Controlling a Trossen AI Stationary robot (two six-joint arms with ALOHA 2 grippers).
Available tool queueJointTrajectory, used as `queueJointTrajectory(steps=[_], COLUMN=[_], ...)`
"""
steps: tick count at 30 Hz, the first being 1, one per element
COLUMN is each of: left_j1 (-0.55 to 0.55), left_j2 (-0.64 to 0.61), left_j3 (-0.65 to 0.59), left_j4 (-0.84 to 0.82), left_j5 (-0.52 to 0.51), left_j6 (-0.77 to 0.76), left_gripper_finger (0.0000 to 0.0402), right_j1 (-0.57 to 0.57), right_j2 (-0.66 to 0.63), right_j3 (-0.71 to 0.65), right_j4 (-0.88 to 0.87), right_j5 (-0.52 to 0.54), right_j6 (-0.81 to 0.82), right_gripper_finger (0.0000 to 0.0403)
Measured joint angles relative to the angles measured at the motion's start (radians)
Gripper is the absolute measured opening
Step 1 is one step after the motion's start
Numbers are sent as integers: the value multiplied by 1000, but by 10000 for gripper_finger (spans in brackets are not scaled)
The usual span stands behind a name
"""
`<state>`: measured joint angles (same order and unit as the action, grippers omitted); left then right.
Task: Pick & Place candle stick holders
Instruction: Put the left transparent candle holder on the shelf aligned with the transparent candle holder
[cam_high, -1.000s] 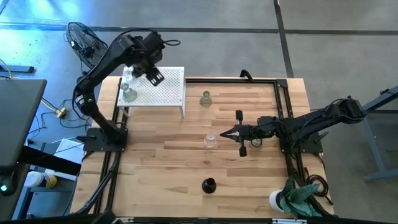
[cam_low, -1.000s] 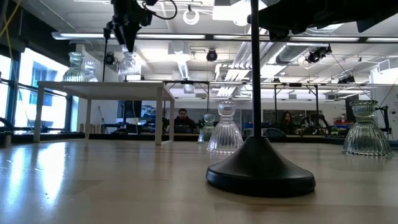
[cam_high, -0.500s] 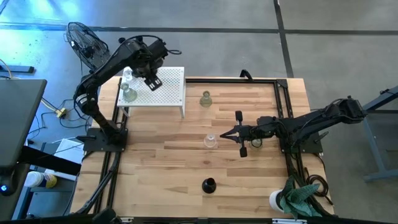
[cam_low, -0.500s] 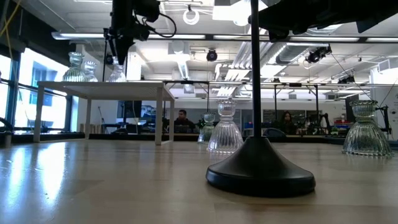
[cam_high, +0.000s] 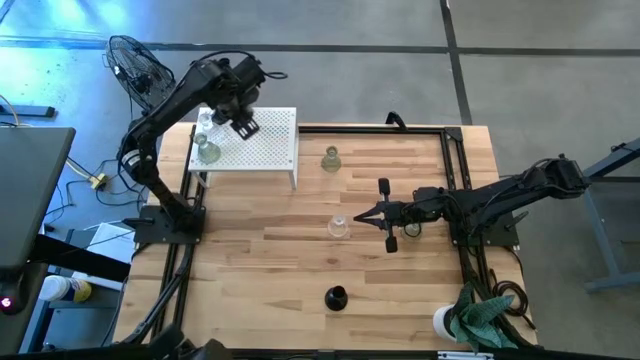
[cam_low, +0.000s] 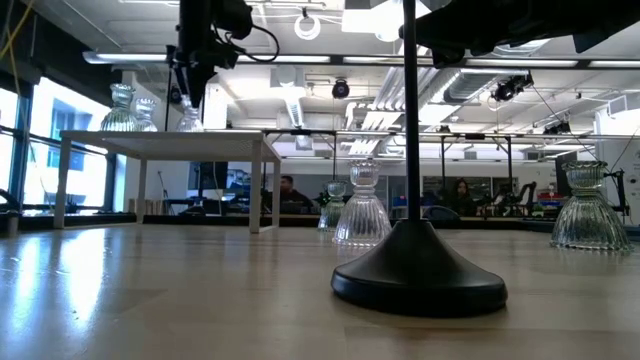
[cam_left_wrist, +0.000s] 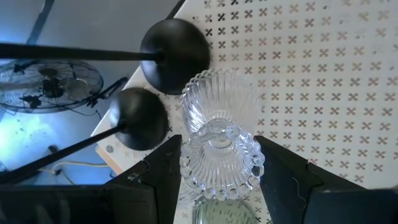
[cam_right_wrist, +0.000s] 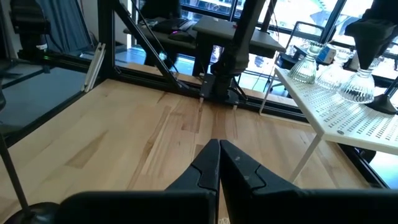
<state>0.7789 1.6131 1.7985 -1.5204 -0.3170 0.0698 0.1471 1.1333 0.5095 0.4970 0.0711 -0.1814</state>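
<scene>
We count six glass holders (cam_left_wrist: 221, 146) and three black ones (cam_high: 335, 297); left pincer (cam_left_wrist: 217, 165) straddles one glass, right pincer (cam_right_wrist: 219, 163) closed, empty.

left gripper (cam_left_wrist: 219, 165) w/ glass holder (cam_left_wrist: 221, 155) lower, seemingly on white rack (cam_high: 270, 140)

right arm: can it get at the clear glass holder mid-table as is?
Probably yes: the right tool, shut, sits well above the clear glass holder; it must open first.
</scene>
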Motion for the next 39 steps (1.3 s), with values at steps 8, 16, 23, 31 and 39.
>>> queueJointTrajectory(steps=[8, 16, 23, 31, 39], left_j1=[13, 13, 14, 14, 14], left_j2=[0, 0, 0, 0, 0], left_j3=[0, 0, 0, 0, 0], left_j4=[10, 9, 17, 33, 30], left_j5=[35, 37, 37, 46, 45], left_j6=[3, 8, 28, 40, 42], left_gripper_finger=[172, 172, 173, 173, 173], right_j1=[0, 0, 0, 0, 0], right_j2=[0, 0, 0, 0, 0], right_j3=[0, 0, 0, 0, 0], right_j4=[-2, -2, -2, -1, -1], right_j5=[0, 0, 0, 0, -1], right_j6=[-1, 0, 0, -1, -1], right_gripper_finger=[0, 0, 0, 0, 0])
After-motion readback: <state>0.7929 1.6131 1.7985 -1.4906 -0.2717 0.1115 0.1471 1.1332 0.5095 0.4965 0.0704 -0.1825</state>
